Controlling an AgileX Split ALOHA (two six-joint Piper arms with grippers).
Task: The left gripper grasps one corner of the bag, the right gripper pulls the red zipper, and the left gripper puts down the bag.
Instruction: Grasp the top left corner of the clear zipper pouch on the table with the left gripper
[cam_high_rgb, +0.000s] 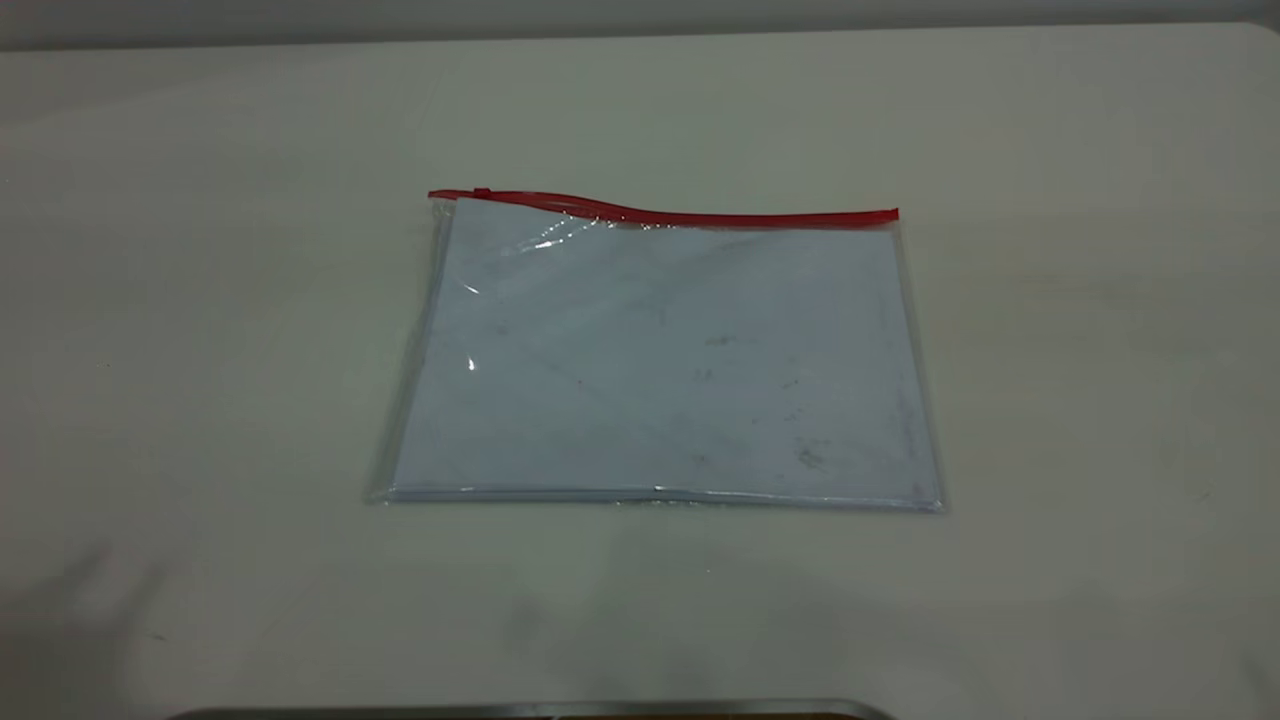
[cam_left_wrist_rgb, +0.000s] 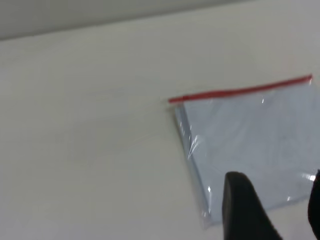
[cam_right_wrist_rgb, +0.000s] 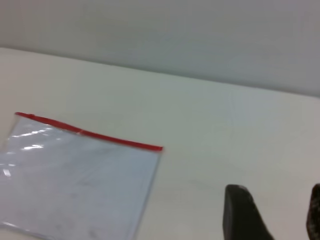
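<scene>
both pincers (cam_left_wrist_rgb: 272, 200) (cam_right_wrist_rgb: 272, 210) apart from bag (cam_high_rgb: 660, 360), flat on table (cam_high_rgb: 200, 250).

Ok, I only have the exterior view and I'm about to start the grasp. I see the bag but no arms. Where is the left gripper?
Observer: The left wrist view shows the left gripper open and empty. It points toward the bag and is clear of it.
Operator: And the right one?
Observer: The right gripper is open too, over bare table. In its wrist view, one end of the red zipper lies off to the side, apart from the gripper.
</scene>
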